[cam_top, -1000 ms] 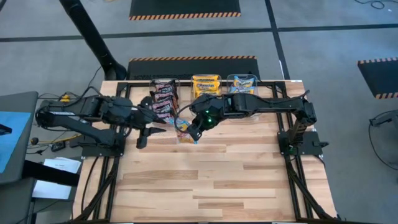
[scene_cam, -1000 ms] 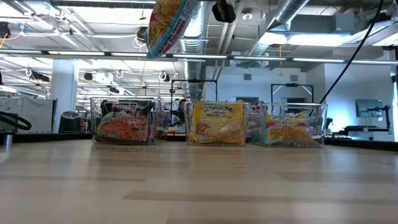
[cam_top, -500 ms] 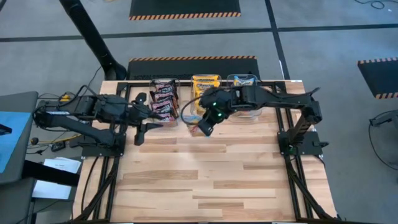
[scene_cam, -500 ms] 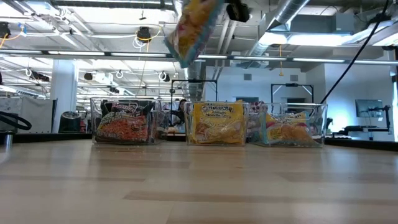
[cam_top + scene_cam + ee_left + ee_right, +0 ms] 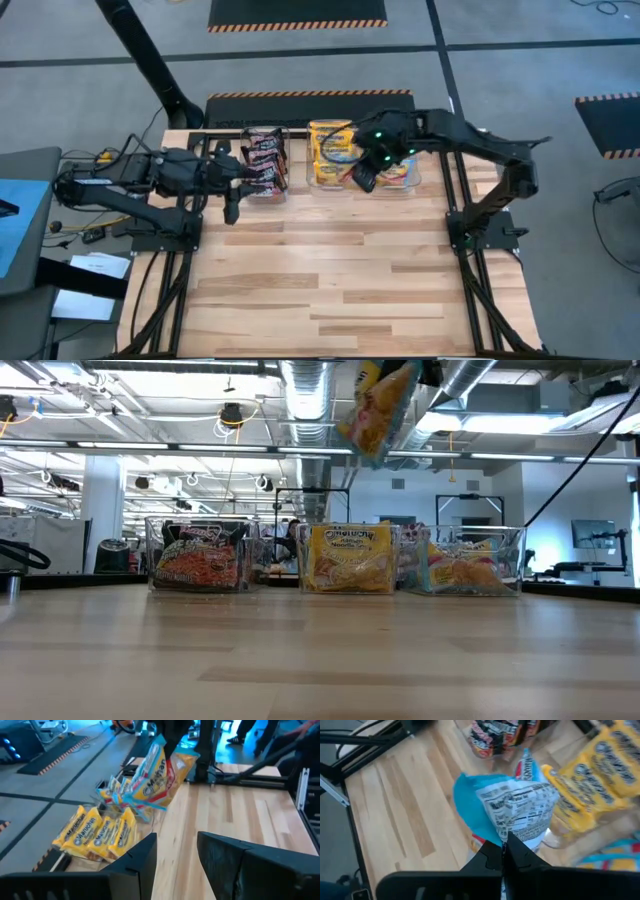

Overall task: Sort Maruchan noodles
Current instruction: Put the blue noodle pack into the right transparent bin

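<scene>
Carried rightward, right fingers (image 5: 504,851) pinch a blue-yellow packet (image 5: 512,815) above three tubs (image 5: 461,563) of sorted noodles (image 5: 350,560); left fingers (image 5: 150,855) gape.

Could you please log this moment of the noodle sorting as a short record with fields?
Right gripper: shut on a blue-yellow Maruchan packet, carried above the tubs.
Left gripper: open, empty, beside the left tub.
Left tub: dark red-black packets.
Middle tub: yellow packets.
Right tub: blue-yellow packets.
Table: no loose packets seen.
</scene>
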Robot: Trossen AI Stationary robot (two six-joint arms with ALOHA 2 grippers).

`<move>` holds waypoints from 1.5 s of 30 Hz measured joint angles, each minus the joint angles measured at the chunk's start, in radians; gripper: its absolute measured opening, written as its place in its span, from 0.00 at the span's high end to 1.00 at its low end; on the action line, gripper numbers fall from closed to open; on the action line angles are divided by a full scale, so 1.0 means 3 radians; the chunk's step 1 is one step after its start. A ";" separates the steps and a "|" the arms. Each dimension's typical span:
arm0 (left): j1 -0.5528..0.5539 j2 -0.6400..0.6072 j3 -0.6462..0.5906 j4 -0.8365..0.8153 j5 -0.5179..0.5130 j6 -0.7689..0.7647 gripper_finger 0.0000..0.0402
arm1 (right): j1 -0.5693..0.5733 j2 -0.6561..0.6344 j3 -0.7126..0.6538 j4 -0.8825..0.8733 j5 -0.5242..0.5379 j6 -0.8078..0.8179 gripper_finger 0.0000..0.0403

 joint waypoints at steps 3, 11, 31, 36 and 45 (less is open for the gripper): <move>0.0052 0.0000 0.0000 0.0061 -0.0038 -0.0001 0.68 | -0.0107 -0.0124 0.0000 -0.0162 0.0039 -0.0087 0.99; 0.0245 0.0000 0.0000 0.0056 -0.0109 -0.0023 0.68 | -0.0377 -0.0407 -0.0001 -0.0567 0.0218 -0.0335 0.99; 0.0679 0.0001 0.0000 0.0295 -0.0088 0.0045 0.68 | -0.1022 -0.2581 -0.2397 0.0772 0.0104 -0.0396 0.99; 0.0733 0.0001 0.0000 0.0399 -0.0087 0.0133 0.68 | -0.1156 -0.2981 -0.3063 0.1155 0.0082 -0.0396 0.99; 0.0812 0.0002 0.0000 0.0404 -0.0083 0.0137 0.68 | -0.1478 -0.3106 -0.3832 0.1915 -0.0291 -0.0559 0.99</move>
